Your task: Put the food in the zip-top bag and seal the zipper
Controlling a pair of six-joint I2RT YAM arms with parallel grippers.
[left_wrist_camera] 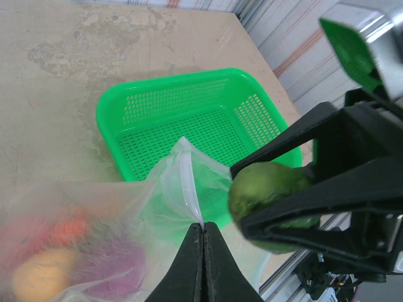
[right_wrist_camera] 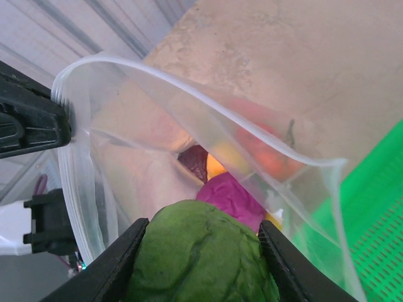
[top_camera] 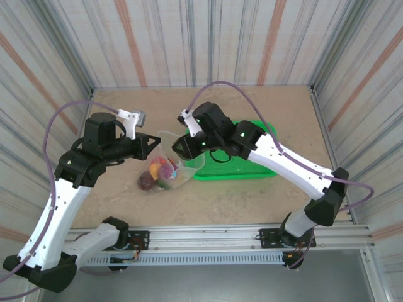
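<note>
On the left of the top view, the left gripper [top_camera: 153, 140] reaches in toward the middle of the beige table [top_camera: 252, 204]; its jaws are pressed fully together, and the left wrist view shows them pinching a thin fold of the zip-top bag [top_camera: 178, 165] at its mouth edge, so that this edge is lifted off the table; the zipper [right_wrist_camera: 189, 95] runs as a narrow clear strip along that edge and curves away from the pinched corner, its two sides apart, leaving the mouth agape; the lower part of the bag lies on the table, just left of centre, and several toy foods [top_camera: 157, 176] sit bunched inside it; through the plastic the right wrist view shows a purple piece [right_wrist_camera: 232, 196] nearest the mouth, a maroon one [right_wrist_camera: 194, 161] and a yellow-orange one [right_wrist_camera: 218, 167] behind it, and a blurred red one [right_wrist_camera: 267, 154] deeper in; to the right of the bag, the right gripper [top_camera: 181, 147] meets the raised mouth from the other side; its jaws stand partly apart and are clamped on either flank of a dark green toy vegetable [right_wrist_camera: 198, 251], which fills the gap between the fingers and sits right at the mouth, facing the pieces inside; whether it touches the plastic cannot be told; further right, the green mesh basket [top_camera: 267, 171] rests on the table beneath the right arm, just beside the bag.
</note>
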